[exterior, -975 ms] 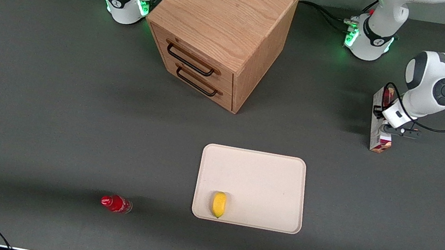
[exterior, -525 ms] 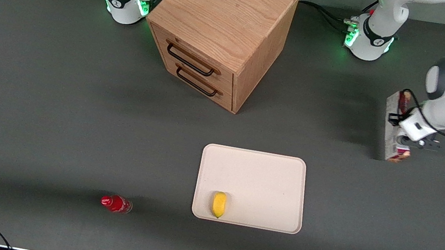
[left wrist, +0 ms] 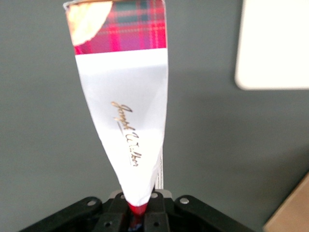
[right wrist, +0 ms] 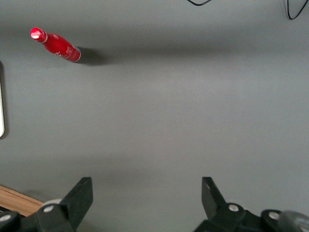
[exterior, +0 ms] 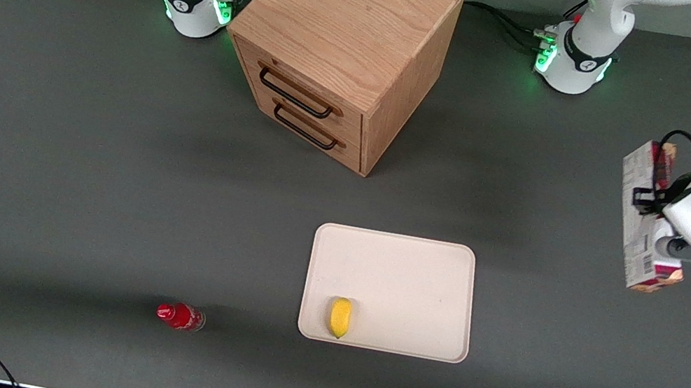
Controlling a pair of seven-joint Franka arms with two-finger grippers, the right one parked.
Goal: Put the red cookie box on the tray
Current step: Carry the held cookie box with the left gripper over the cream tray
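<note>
Gripper [exterior: 658, 217] clasping red cookie box [exterior: 641, 218], grey table [exterior: 69, 188]

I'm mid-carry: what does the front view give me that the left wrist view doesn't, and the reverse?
Of the two, only the front view shows the wooden drawer cabinet's two handled drawers, the lemon on the tray, the red bottle toward the parked arm's end, and the box raised off the table, well clear of the tray. Only the left wrist view shows the box's tartan end and gold script, and its red edge clamped in the pincer. Both show the red cookie box and the tray, the wrist view just one corner of it.
</note>
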